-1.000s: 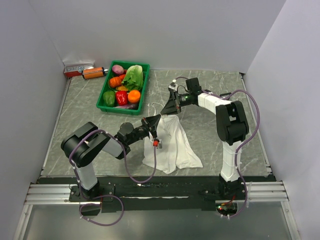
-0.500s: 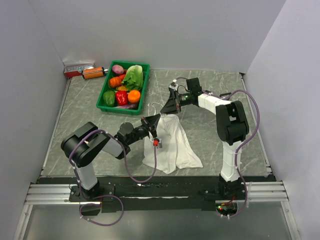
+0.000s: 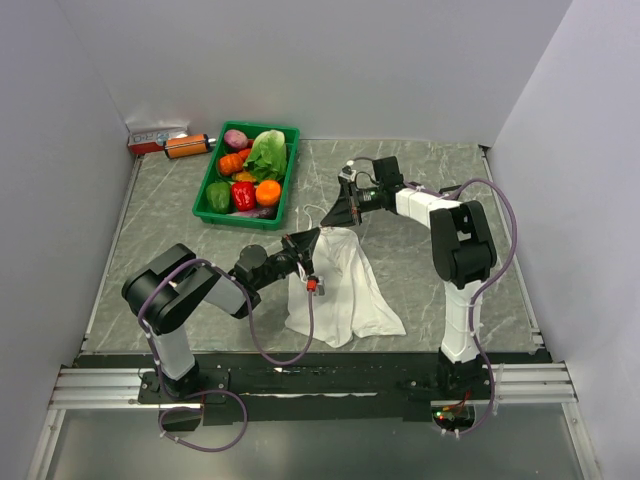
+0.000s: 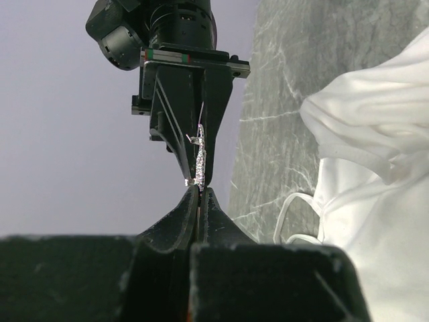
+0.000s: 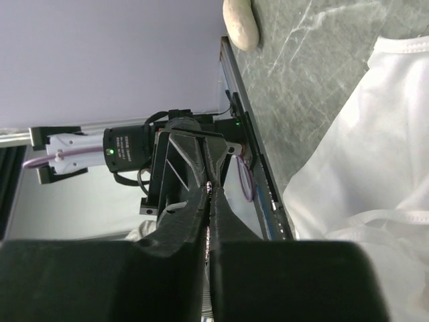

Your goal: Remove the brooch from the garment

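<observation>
Brooch [image 4: 201, 159] (thin, glittering) is pinched in the right gripper [image 4: 197, 180], apart from the garment [image 4: 375, 201]; left gripper [image 4: 200, 191] is closed, tips just beside it.

The garment [image 3: 350, 290] lay on the table [image 3: 400, 255], between my left arm [image 3: 180, 290] and my right arm [image 3: 455, 250]. The basket [image 3: 240, 221] sat behind it on the left, with food [image 3: 264, 155] inside. A box [image 3: 155, 135] and a can [image 3: 187, 146] lay in the far left corner.

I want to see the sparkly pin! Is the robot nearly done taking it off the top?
Nearly. The brooch already looks off the garment, pinched between the tips of the left gripper and right gripper. To do: setting it down somewhere.
</observation>
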Robot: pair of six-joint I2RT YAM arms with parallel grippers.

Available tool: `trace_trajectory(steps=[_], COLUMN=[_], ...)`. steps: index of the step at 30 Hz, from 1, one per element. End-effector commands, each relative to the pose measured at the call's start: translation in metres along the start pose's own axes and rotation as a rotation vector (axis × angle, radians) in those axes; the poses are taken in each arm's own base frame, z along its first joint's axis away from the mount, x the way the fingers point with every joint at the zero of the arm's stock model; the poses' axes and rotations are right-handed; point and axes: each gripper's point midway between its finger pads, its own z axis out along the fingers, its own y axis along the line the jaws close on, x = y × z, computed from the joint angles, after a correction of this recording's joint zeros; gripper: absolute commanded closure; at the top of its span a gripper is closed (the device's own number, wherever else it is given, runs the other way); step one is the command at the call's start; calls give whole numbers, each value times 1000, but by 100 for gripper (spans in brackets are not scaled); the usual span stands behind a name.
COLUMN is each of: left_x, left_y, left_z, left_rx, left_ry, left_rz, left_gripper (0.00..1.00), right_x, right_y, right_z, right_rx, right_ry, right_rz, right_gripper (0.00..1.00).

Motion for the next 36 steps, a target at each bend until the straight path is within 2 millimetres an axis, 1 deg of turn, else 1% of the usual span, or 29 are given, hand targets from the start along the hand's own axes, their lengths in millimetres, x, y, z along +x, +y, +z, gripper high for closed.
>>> trace_trajectory(steps=[1, 4, 5, 6, 7, 8, 9, 10, 11, 12, 13, 14, 15, 16, 17, 18, 19, 20, 21, 22, 23, 24, 26, 27, 28, 31, 33, 35, 36], left_x=[-47, -41, -38, -34, -24, -18, -9, -5, 7, 26, 25, 37, 42, 55, 58, 54, 55, 52, 39, 31, 24, 12, 9, 6, 4, -4, -2, 1, 0], left_y=[118, 120, 122, 123, 130, 136, 134, 151, 159, 138, 169, 168, 166, 165, 166, 162, 163, 164, 161, 162, 163, 161, 164, 166, 169, 171, 174, 170, 176], left_z=[-26, -26, -28, -29, -35, -38, -38, -46, -51, -43, -49, -48, -44, -40, -37, -30, -27, -23, -15, -11, -7, -1, 11, 17, 29, 45, 51, 60, 64], left_rx=[-456, -466, -473, -477, -501, -519, -507, -550, -575, -483, -535, -507, -495, -407, -384, -358, -307, -296, -244, -215, -193, -149, -141, -135, -107, -58, -77, -60, -64], left_ry=[-155, -136, -124, -111, -63, -35, -5, 27, 93, 171, 184, 250, 270, 362, 386, 379, 423, 414, 356, 321, 274, 217, 180, 163, 136, 75, 58, 56, 42], left_rz=[176, 149, 132, 108, 91, 70, 11, -15, -63, -182, -233, -323, -500, -616, -712, -864, -945, -1002, -1079, -1097, -1107, -1140, -1186, -1248, -1262, -1320, -1348, -1367, -1374], left_gripper=[99, 99, 97, 90, 66, 54, 43, 24, 17, 12, 5, 2, 1, 1, 1, 1, 1, 1, 1, 0, 1, 1, 0, 1, 1, 2, 2, 3, 6], right_x=[-7, -12, -18, -23, -25, -32, -40, -43, -50, -57, -61, -65, -68, -77, -81, -86, -100, -100, -105, -106, -113, -113, -115, -115, -113, -104, -100, -97, -96], right_y=[-2, 0, 6, 9, 10, 27, 31, 36, 52, 55, 60, 73, 78, 79, 92, 95, 94, 108, 120, 126, 143, 150, 159, 160, 157, 158, 158, 159, 159], right_z=[-5, -6, -7, -8, -12, -15, -19, -21, -29, -34, -38, -45, -49, -58, -69, -78, -93, -101, -106, -106, -110, -108, -115, -116, -114, -111, -110, -109, -108], right_rx=[-11, 2, 20, 41, 60, 66, 110, 133, 146, 180, 202, 220, 234, 283, 302, 348, 446, 460, 449, 440, 442, 434, 454, 467, 476, 469, 471, 472, 484], right_ry=[-14, -27, -49, -65, -76, -92, -128, -141, -179, -215, -241, -271, -296, -365, -442, -509, -620, -676, -722, -741, -777, -787, -848, -862, -861, -847, -837, -827, -809], right_rz=[-42, -75, -109, -132, -164, -228, -266, -302, -357, -374, -393, -420, -438, -432, -483, -494, -495, -513, -528, -497, -512, -508, -512, -515, -509, -523, -534, -549, -589], right_gripper=[100, 100, 100, 100, 100, 100, 100, 100, 100, 100, 100, 100, 100, 100, 100, 100, 100, 100, 100, 100, 100, 100, 100, 100, 100, 100, 100, 100, 100])
